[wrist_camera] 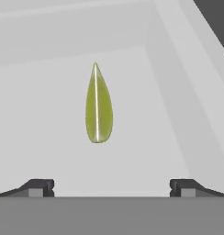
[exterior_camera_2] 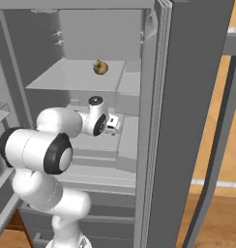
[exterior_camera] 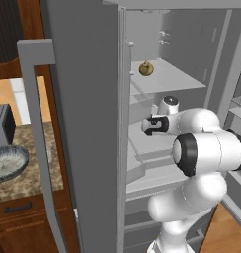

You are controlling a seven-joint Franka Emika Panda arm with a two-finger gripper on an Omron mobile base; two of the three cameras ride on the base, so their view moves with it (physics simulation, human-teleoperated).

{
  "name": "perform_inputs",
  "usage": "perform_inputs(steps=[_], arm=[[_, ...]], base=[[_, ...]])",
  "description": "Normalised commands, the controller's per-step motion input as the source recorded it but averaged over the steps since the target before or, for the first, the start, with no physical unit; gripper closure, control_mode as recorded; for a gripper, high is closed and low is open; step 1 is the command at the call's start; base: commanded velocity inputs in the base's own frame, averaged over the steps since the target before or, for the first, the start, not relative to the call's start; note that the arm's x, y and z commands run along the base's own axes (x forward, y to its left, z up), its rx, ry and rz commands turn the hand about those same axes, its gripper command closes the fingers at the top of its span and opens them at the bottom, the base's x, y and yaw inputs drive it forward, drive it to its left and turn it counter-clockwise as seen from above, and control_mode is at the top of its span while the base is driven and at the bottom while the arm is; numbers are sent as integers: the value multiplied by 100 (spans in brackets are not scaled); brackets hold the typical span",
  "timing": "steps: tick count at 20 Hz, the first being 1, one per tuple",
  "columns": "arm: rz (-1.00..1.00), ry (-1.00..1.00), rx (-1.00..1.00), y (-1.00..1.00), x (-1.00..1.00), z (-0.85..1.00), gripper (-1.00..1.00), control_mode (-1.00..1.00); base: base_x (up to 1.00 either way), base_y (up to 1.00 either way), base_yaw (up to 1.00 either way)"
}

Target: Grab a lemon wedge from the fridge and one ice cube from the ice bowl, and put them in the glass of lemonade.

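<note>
The fridge (exterior_camera: pixel 88 99) stands open. On its upper shelf (exterior_camera: pixel 172 79) rests a round, onion-like item, small and yellow-olive, also seen from the right (exterior_camera_2: pixel 100 67). In the hand view the lemon wedge (wrist_camera: pixel 98 104) appears as a thin yellow-green sliver on the pale shelf floor, ahead of the fingertips and apart from them. My gripper (wrist_camera: pixel 113 189) is open with nothing between its fingers. From the base the gripper (exterior_camera: pixel 148 124) (exterior_camera_2: pixel 114 124) hangs in the fridge opening, lower in the picture than the round item. The ice bowl (exterior_camera: pixel 6 163) sits on the counter at left. The glass of lemonade is out of view.
The open left door (exterior_camera: pixel 83 148) with its long handle (exterior_camera: pixel 38 138) stands between the arm and the counter. The right door (exterior_camera_2: pixel 187 121) is swung open too. A dark toaster (exterior_camera: pixel 3 123) stands behind the bowl. Lower shelves and door bins (exterior_camera_2: pixel 1 114) flank the arm.
</note>
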Motion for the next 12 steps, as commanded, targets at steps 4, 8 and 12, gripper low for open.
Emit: perform_inputs(steps=[4,8,12], arm=[[0,0,0,0,45,-18,-100,-100],[0,0,0,0,37,-19,-100,-100],[0,1,0,0,33,-20,-100,-100]], base=[[0,0,0],[0,0,0],[0,0,0]])
